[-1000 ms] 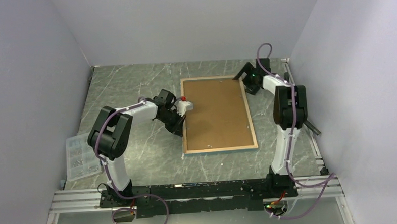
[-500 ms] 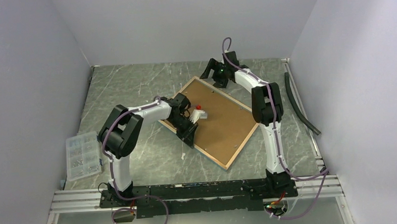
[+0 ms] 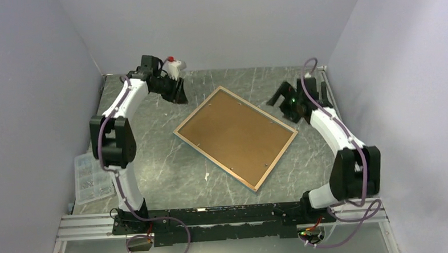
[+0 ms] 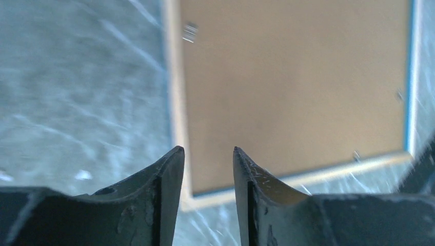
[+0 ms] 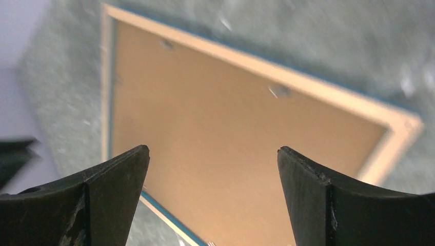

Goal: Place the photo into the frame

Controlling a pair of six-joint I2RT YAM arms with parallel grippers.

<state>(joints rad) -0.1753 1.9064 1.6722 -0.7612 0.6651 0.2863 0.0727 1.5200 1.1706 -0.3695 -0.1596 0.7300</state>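
– Grey marbled table (image 3: 155,169), top view: where does your frame (image 3: 214,161) lie?
– Centre, face down, backing panel (image 3: 236,134) up; photo unseen. Left wrist view: left gripper (image 4: 209,149) narrowly apart, empty. Right wrist view: right gripper (image 5: 213,148) wide apart, empty. Likely stiff, fragile: take your hold on its rim

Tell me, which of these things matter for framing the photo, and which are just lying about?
For the job: the frame, lying back up; the backing panel in it; left end effector and right end effector, both open and empty. The photo is not in view.
Lying about: clear parts box, far left.
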